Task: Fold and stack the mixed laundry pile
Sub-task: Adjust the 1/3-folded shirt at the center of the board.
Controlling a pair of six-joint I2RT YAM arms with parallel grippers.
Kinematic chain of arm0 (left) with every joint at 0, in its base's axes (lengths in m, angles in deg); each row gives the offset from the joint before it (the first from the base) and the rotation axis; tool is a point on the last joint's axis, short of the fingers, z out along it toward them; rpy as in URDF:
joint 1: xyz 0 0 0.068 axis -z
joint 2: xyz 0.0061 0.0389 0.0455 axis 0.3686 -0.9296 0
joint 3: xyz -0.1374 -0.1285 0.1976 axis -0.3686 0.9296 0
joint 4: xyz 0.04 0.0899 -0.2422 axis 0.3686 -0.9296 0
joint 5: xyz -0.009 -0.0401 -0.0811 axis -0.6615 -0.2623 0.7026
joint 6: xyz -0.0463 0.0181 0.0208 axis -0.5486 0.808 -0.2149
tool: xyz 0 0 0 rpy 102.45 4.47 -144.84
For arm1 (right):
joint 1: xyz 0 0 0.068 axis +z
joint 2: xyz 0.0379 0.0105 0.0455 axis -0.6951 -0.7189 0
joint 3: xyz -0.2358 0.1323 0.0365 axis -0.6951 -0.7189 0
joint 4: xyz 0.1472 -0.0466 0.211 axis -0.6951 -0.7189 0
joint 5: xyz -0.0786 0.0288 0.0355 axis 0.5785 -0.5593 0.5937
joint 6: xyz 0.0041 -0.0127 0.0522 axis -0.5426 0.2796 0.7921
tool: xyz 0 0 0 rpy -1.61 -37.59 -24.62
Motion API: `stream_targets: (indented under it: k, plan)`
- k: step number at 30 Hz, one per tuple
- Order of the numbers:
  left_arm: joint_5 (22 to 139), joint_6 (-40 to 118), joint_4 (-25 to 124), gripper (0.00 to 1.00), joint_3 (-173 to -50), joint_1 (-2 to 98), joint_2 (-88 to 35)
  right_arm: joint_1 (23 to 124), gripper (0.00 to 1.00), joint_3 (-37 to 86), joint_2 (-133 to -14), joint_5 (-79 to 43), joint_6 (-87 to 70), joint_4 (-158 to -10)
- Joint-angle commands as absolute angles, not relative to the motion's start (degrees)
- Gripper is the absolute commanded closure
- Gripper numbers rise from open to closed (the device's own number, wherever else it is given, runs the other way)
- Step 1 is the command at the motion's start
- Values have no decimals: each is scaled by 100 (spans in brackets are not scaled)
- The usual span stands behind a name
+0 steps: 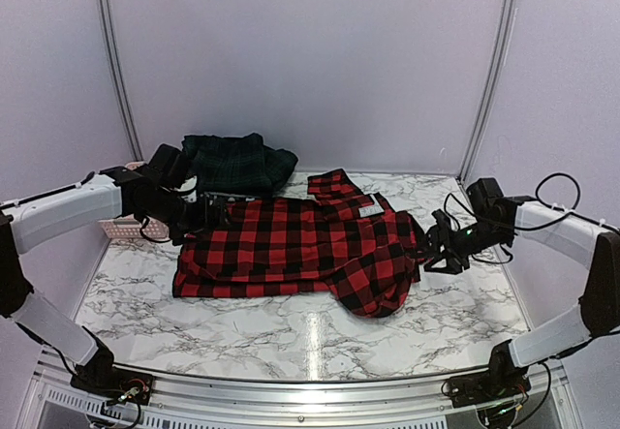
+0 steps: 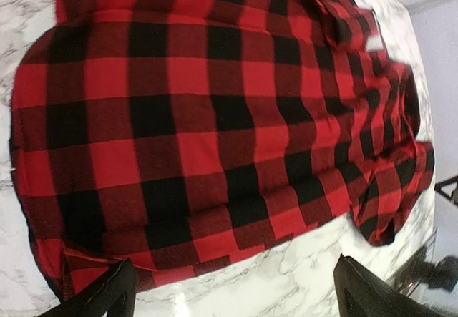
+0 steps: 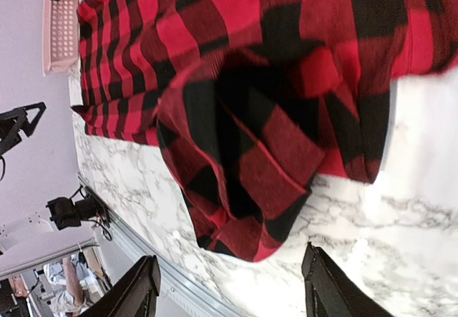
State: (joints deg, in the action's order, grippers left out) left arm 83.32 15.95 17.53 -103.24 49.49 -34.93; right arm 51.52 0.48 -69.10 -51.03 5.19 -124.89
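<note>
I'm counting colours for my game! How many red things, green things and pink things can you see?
Red-and-black checked shirt: 1
Dark green plaid garment: 1
Pink basket: 1
Total: 3

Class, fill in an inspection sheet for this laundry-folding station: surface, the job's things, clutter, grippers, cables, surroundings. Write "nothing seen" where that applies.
Surface: marble-pattern table, bare along the front.
Job's things: red-and-black checked shirt spread mid-table, sleeve bunched at its right end; dark green plaid piece heaped behind it, back left.
Clutter: pink perforated basket at the left edge, partly hidden by the left arm.
Grippers: left gripper open, empty, at the shirt's edge; right gripper open, empty, by the bunched sleeve.
Cables: black cable looped above the right arm.
Surroundings: plain lilac walls.
</note>
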Motion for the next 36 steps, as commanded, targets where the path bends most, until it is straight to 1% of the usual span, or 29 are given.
stream_targets:
  k: [1,6,9,13,15,17,18,19,21,22,23,30,33,36]
  plan:
    - [7898,2548,1664,1,-10437,5767,-3605,5542,36,-473,-6569,-5029,541,-12396]
    - [7760,2240,1878,1,-10259,5942,-3573,5951,40,-1021,-6827,-4950,609,-11766]
    - [7743,2125,1919,1,-10209,5942,-3576,5959,46,-1147,-7104,-4933,664,-11212]
    - [7660,2005,1938,1,-10171,5942,-3514,5958,54,-1045,-7398,-4681,541,-11070]
    - [7595,1991,1938,1,-10141,5942,-3470,5959,55,-1056,-7370,-4647,530,-10968]
    - [7500,1967,1938,1,-10089,5942,-3414,5951,58,-1093,-7357,-4561,541,-10849]
    - [7477,1965,1934,1,-10059,5942,-3404,5950,62,-1115,-7383,-4549,550,-10777]
    - [7455,1957,1938,1,-10036,5942,-3403,5950,69,-1127,-7428,-4567,542,-10748]
    - [7456,1951,1937,1,-9996,5942,-3407,5955,88,-1158,-7431,-4751,543,-10784]
    - [7461,1955,1938,1,-9979,5942,-3399,5959,95,-1202,-7325,-4826,547,-10868]
    - [7450,1956,1930,1,-9950,5942,-3394,5959,100,-1255,-7158,-4884,554,-10991]
    - [7412,1947,1911,1,-9780,5940,-3342,6026,100,-1673,-5339,-5364,1168,-12066]
    - [7446,1976,1903,1,-9768,5942,-3384,6095,100,-1838,-4986,-5636,1488,-12133]
    - [7507,2034,1898,1,-9818,5940,-3453,6139,100,-1738,-4825,-5993,1866,-11716]
